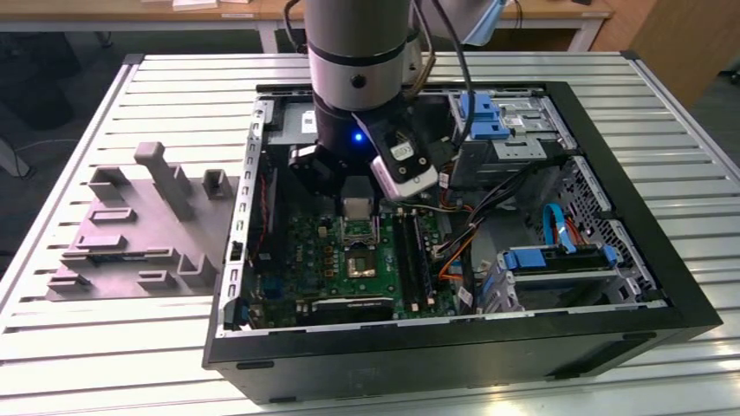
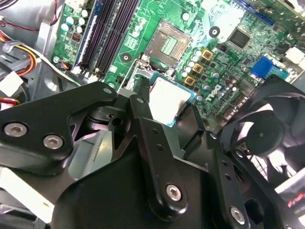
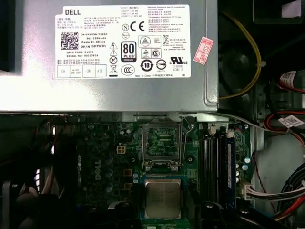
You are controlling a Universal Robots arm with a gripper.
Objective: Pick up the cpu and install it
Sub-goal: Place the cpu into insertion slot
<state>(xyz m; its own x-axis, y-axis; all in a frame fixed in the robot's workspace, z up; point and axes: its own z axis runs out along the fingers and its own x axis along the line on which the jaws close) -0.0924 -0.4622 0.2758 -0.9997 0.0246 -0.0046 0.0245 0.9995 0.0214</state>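
One cpu (image 2: 167, 98): held in the claw above the board (image 2: 224, 71), just short of the socket, silvery top up.
One claw (image 2: 169, 106): closed on the cpu, one finger (image 2: 147, 129) on each of two opposite edges. You have an edge grip only, with nothing under the chip.
One socket (image 2: 167, 43): open and empty, with its contact field bare inside the metal frame. In the first wrist view it lies between the cpu and the supply (image 3: 109, 52).
Risk, offset: the cpu is not over the socket. If you lower from here, it lands on the frame or on board parts beside it.
Risk, contacts: the bare field looks delicate. A corner-first or sliding touchdown would likely bend contacts, so you need a flat, straight descent.
Risk, tilt: you cannot tell from these views whether the chip sits level in the claw. A slight cant would make one edge arrive first.
Risk, orientation: no corner mark or notch is readable. If the cpu is turned the wrong way it will not seat, and pressing could do damage.
Risk, slip: the edges are thin and smooth. A jolt could drop the chip onto the board.
Risk, crowding: the fan (image 2: 267, 138) is near the claw on one side, and the RAM slots (image 2: 107, 33) and cables (image 2: 16, 59) are on the other. A wide sideways correction could clip them.
One tray (image 1: 139, 225): outside the case (image 1: 463, 347), on the exterior view's left, well apart from the claw.
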